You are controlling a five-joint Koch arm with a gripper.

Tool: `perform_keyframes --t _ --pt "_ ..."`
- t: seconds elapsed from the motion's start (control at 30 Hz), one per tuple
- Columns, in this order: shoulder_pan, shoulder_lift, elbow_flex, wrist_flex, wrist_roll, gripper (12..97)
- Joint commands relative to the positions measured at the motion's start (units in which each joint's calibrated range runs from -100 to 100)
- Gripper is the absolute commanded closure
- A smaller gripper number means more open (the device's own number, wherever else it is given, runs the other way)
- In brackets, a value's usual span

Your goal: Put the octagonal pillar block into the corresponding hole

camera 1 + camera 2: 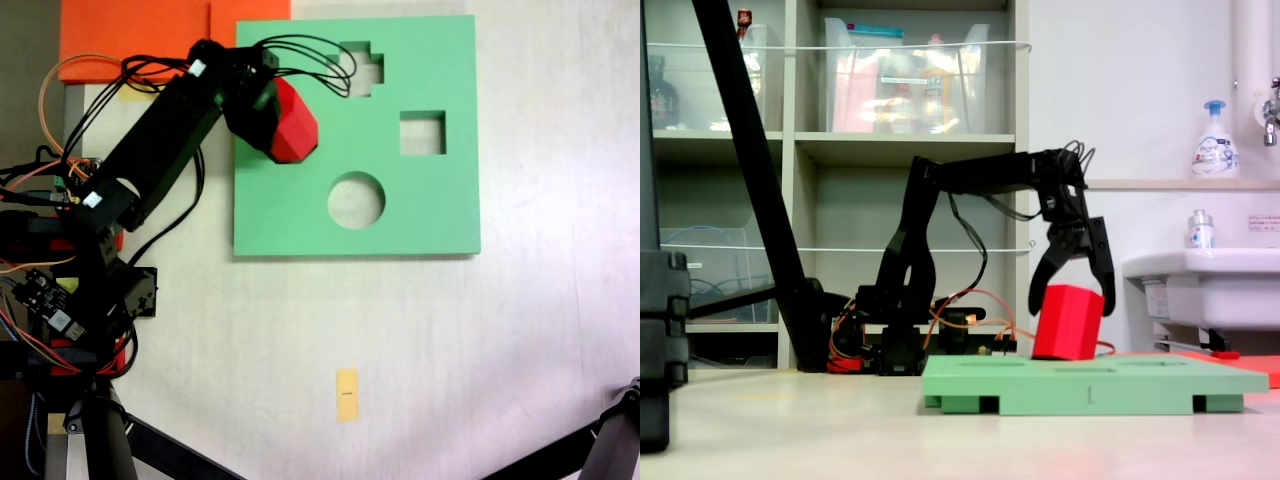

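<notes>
The octagonal pillar block [295, 130] [1068, 325] is a bright red prism, tilted, with its lower edge down at the top surface of the green foam board [430, 220] [1140, 385]. It sits over the board's left part. My gripper [278, 118] [1070, 305] comes down on it from above. One black finger [1040, 285] lies against one side of the block and the other finger against the opposite side. The corresponding hole is hidden beneath block and gripper. A cross cutout [362, 68], a square cutout [422, 133] and a round cutout [356, 200] lie open.
Orange foam sheets [130, 40] lie off the board's top left corner. The arm's base with loose wires [70, 290] stands at the left. A yellow tag [347, 394] lies on the table below the board. Black stand legs [620, 440] cross the bottom corners.
</notes>
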Motion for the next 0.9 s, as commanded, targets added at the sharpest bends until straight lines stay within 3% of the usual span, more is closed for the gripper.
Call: perform_keyframes --t 0.0,0.57,0.87 --pt "0.5 -0.4 2.7 3.2 0.6 65.6" --pt "-1.1 0.5 0.4 3.2 0.2 64.9" --pt "-2.8 0.5 -2.0 3.2 -1.8 58.9"
